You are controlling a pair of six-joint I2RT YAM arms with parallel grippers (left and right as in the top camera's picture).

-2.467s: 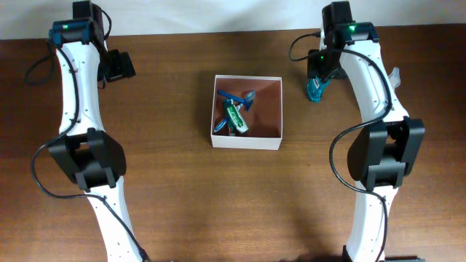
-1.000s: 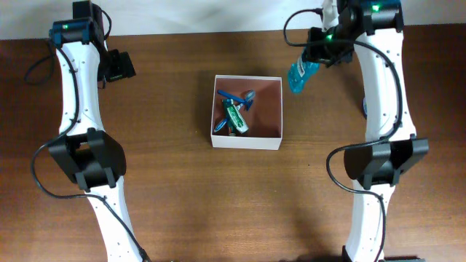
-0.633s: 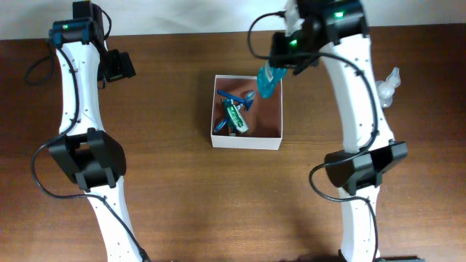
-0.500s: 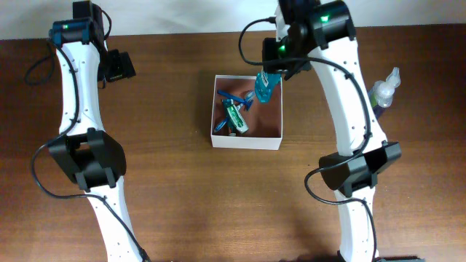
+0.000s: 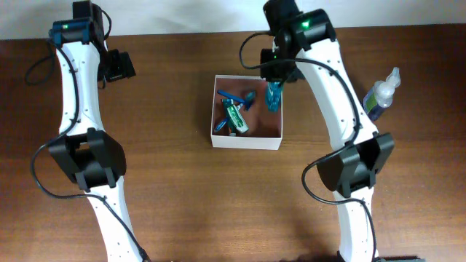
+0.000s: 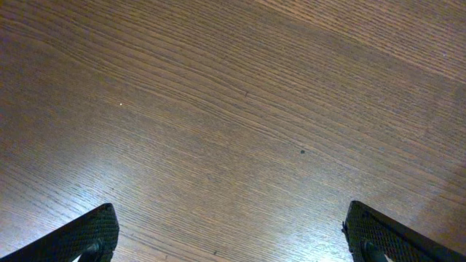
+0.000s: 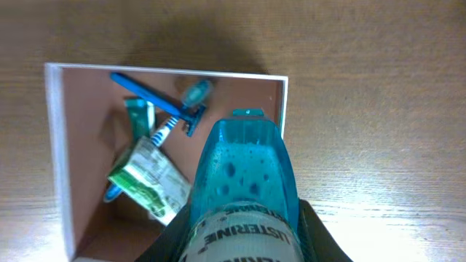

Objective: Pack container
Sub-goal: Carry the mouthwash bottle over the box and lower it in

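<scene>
Your container [image 5: 263, 124] sat at the centre of the overhead frame, holding a blue razor [image 5: 233, 95] and a green tube [image 5: 234, 116]. Over its upper right corner, your right gripper [image 5: 275, 78] was clamped on a teal mouthwash bottle [image 5: 274, 96]. At upper left, your left gripper [image 5: 120, 67] hung with its fingers wide apart.

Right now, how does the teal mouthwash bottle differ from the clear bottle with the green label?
The teal mouthwash bottle is held by the right gripper over the white cardboard container; the clear bottle rests free on the table. The teal one is tinted; the clear one mostly colourless. Both are plastic.
</scene>
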